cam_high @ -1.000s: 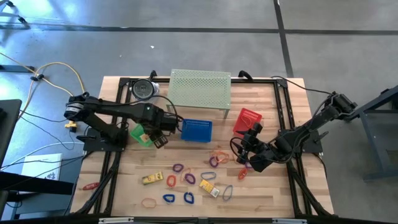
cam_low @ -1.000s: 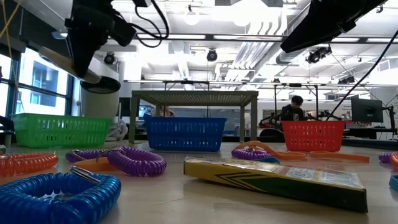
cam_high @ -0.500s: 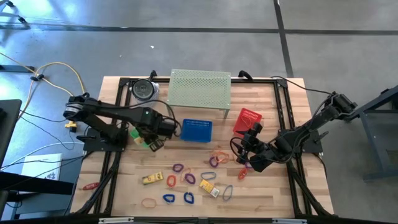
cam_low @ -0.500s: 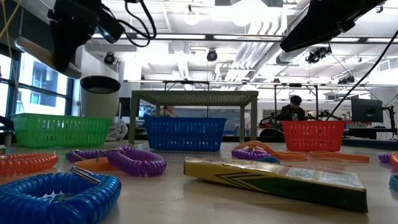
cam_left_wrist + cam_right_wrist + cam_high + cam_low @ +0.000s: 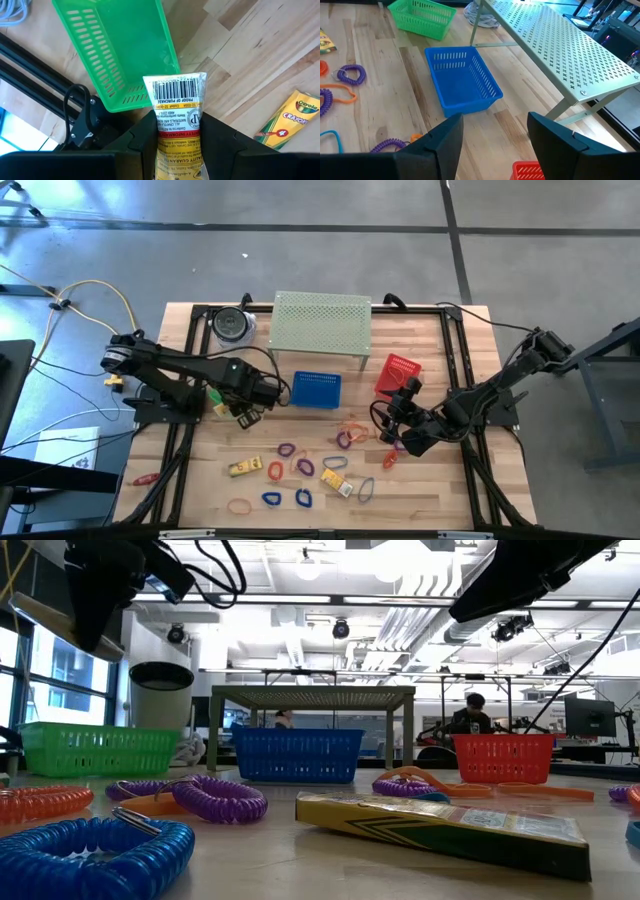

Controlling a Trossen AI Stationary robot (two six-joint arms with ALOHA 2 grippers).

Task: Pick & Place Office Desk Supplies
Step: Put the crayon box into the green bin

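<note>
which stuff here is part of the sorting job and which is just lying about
Job:
- crayon box held by the left gripper
- green basket, blue basket, red basket
- coil loops, second crayon box
- right gripper, waiting, fingers apart

Lying about:
- perforated metal shelf
- round dark object

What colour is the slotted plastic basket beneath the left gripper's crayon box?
Green, clearest in the left wrist view.

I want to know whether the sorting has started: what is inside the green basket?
Nothing shows in the green basket: the floor in sight is bare. Its near end is covered by the crayon box held in the left gripper, just above that rim.
</note>
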